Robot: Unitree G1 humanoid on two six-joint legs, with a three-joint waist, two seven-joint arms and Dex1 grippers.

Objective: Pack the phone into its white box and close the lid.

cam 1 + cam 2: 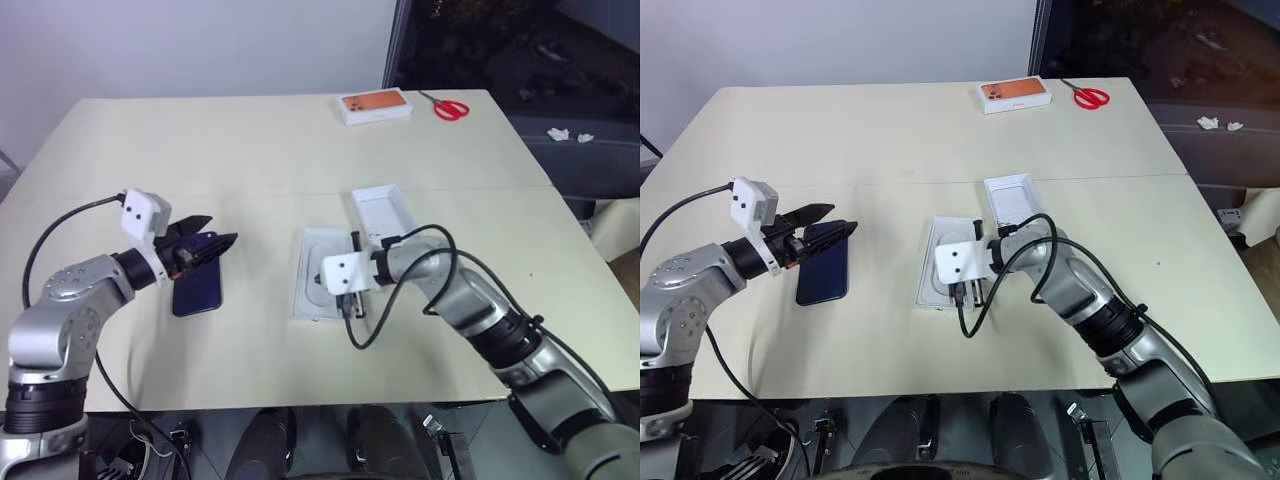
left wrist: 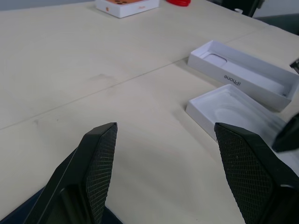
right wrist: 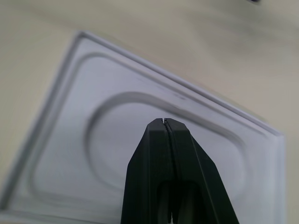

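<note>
The phone (image 1: 197,283) lies flat on the tabletop (image 1: 260,150) at the robot's left, outside any box, so packing has not started. The left pincer (image 1: 208,245) hangs well above the tabletop near the phone's far end with its jaws spread wide and nothing between them; in the left wrist view both textured fingers (image 2: 100,161) stand well apart over bare tabletop, with a dark edge of the phone at the lower corner. Near the middle of the tabletop lies a shallow white piece with a rounded oblong recess (image 1: 940,262), and just beyond it, touching or nearly touching, stands a deeper white tray (image 1: 383,213) with open top and lettering on its side wall (image 2: 233,79). Judged by its walls, the deeper tray is probably the white box, but which of the two white pieces serves as box, insert or lid cannot be told with certainty. The right pincer (image 1: 962,292) is over the recessed piece, jaws pressed fully together and holding nothing; the right wrist view shows its tips (image 3: 164,122) closed above the recess. A white box with an orange top (image 1: 376,106) and red-handled scissors (image 1: 447,106) rest at the far edge, well apart from the work. Remaining steps, as judged: grasp the phone, seat it in the white box, fit the lid.
</note>
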